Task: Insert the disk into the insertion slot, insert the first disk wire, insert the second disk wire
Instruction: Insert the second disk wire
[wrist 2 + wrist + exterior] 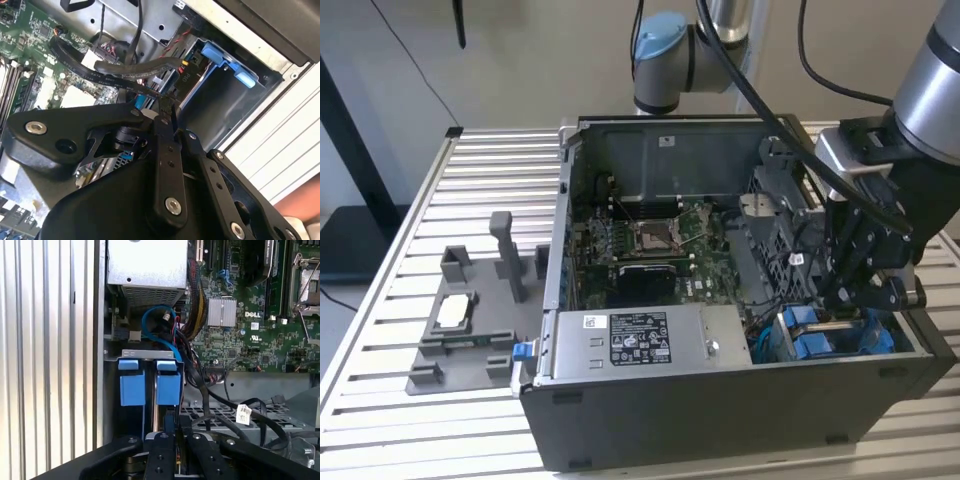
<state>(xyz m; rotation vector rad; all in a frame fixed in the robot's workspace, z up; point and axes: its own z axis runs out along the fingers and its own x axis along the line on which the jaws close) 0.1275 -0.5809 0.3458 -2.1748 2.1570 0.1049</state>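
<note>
My gripper (850, 298) hangs inside the black computer case (720, 410), over the dark grey drive cage (798, 352) at the exterior view's right. Its fingers are shut, tips together (167, 105). A flat black wire (125, 70) ends right at the tips, beside a black connector (184, 79). I cannot tell whether the wire is pinched. The insertion slot (235, 107) lies just beyond the tips, with blue clips (220, 52) on its rim. In the first wrist view two blue tabs (132, 382) stand in the cage ahead of the gripper (177, 435). A blue wire (155, 320) loops behind them. The disk's metal body is hidden.
The silver labelled power-supply box (640, 340) sits beside the cage. The green motherboard (650, 245) fills the case floor, with bundles of black wires (200, 375) crossing it. A grey stand with upright posts (505, 255) is on the slatted table (380, 330) at the exterior view's left.
</note>
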